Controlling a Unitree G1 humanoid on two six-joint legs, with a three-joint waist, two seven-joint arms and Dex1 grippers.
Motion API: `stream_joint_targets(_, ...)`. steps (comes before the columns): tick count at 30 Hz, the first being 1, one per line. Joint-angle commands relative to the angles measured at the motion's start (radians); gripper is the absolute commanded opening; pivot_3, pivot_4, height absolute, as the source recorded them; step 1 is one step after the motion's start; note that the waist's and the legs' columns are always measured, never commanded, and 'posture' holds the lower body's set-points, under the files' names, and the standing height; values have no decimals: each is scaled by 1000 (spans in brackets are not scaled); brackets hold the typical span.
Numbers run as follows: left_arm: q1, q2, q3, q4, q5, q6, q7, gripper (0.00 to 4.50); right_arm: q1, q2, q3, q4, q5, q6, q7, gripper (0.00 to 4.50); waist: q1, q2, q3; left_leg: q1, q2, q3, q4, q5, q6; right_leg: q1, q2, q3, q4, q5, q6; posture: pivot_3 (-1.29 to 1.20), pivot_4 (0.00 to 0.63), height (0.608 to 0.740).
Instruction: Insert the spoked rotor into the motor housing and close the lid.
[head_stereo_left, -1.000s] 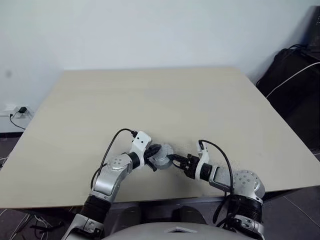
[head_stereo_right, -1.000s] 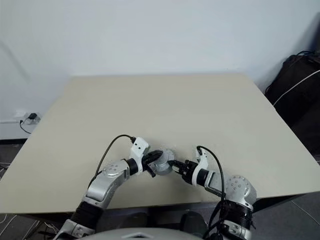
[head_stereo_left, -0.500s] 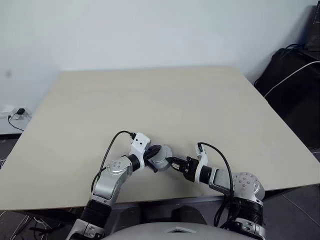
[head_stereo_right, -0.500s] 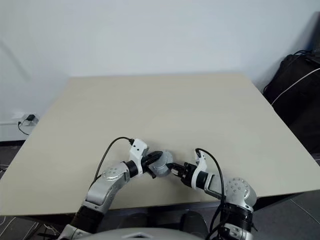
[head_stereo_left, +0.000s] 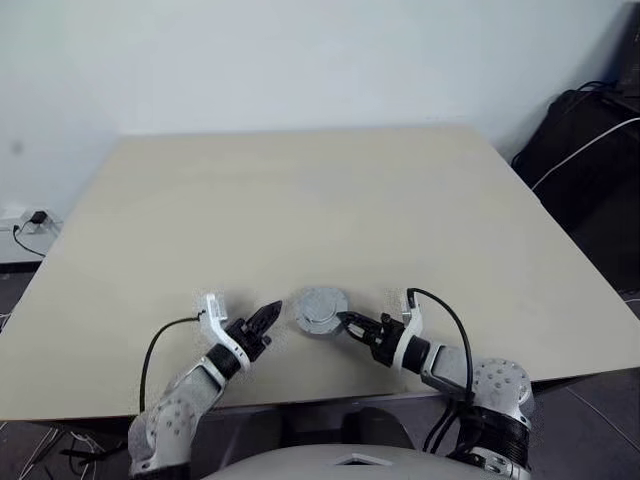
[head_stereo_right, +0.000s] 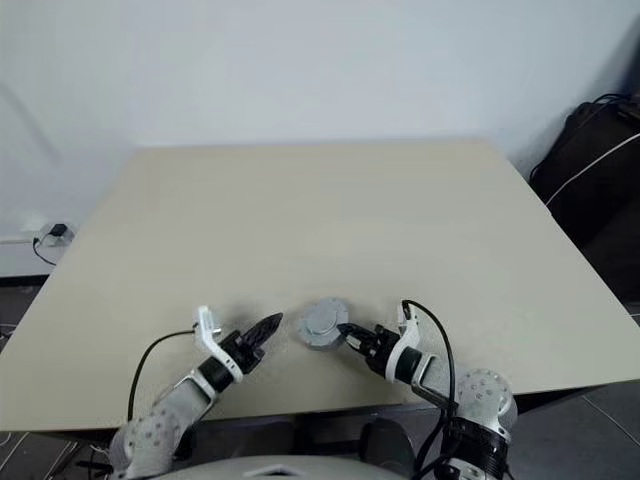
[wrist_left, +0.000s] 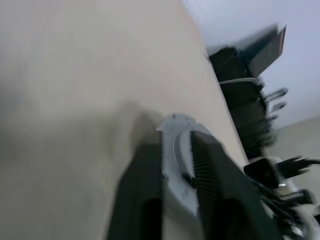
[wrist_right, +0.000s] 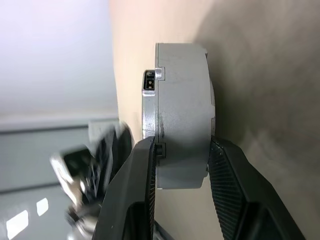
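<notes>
Your right fingers (head_stereo_left: 343, 320) are clamped on the motor housing (head_stereo_left: 318, 309), one black finger on its top face and the other on its underside, as the right wrist view shows with the grey round body (wrist_right: 182, 115) wedged between the two fingers (wrist_right: 135, 190). The housing is held a little above the pale worktop (head_stereo_left: 300, 210) near its front edge, its lid side up, right at the tips of your right fingers and between your two hands.

Your left fingers (head_stereo_left: 268, 314) are released: they stand slightly parted, hold nothing, and point toward the housing from its other side, with a gap of bare worktop between their tips and its rim. In the left wrist view the housing (wrist_left: 176, 150) lies just past those parted fingers (wrist_left: 137, 195), lined up with the gap between them.
</notes>
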Motion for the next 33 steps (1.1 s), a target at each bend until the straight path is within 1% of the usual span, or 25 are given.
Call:
stream_joint_targets(1, 31, -61, 36, -62, -199, 49, 48, 2162, -49, 82, -35, -30, 146, -23, 0, 1197, -2, -2, 3, 0, 0, 0, 0, 0, 0, 0, 0, 0, 0, 0, 0, 0, 0, 740)
stream_joint_targets(5, 62, -110, 46, -44, -384, 45, 114, 3460, -66, 82, -24, -25, 234, -46, -38, 1197, -4, -2, 6, 0, 0, 0, -1, 0, 0, -1, 0, 0, 0, 0, -1, 0, 0, 740)
stream_joint_targets(8, 78, -117, 23, -33, -464, 25, 143, 4457, -74, 76, 3, -29, 295, -56, -71, 1197, -4, -2, 7, 0, 0, 0, -1, 0, 0, -1, 0, 0, 0, -1, -1, 0, 0, 740)
stream_joint_targets(13, 77, -123, -39, -8, -526, -3, 163, 4500, -80, 57, 72, -47, 408, -62, -134, 1197, -4, -2, 7, 0, 0, 0, -1, 0, 0, -1, 0, 0, 0, -1, -1, 0, 0, 740)
stream_joint_targets(17, 56, -104, -85, 24, -566, -4, 149, 4500, -72, 25, 143, -59, 496, -57, -192, 1197, -3, -2, 7, 0, 0, 0, -1, 0, -1, -1, 1, 0, 0, -1, -1, 0, 0, 740)
stream_joint_targets(24, 29, -73, -126, 44, -580, -24, 120, 4500, -40, -53, 240, -70, 612, -71, -276, 1197, -3, -3, 7, 0, 0, 0, -1, 0, -1, 0, 1, 0, 0, -1, -1, 0, 0, 740)
stream_joint_targets(32, 22, -71, -150, 45, -581, -56, 92, 4500, -9, -147, 328, -74, 708, -134, -329, 1197, -3, -3, 7, 0, 0, 1, 0, 1, -1, 0, 2, 0, 0, 0, -1, 0, 0, 740)
stream_joint_targets(33, 24, -74, -149, 45, -585, -61, 93, 4130, -6, -158, 337, -76, 718, -144, -334, 1197, -3, -3, 7, 0, 0, 1, 0, 1, -1, 0, 2, 0, 0, 0, -1, 0, 0, 740)
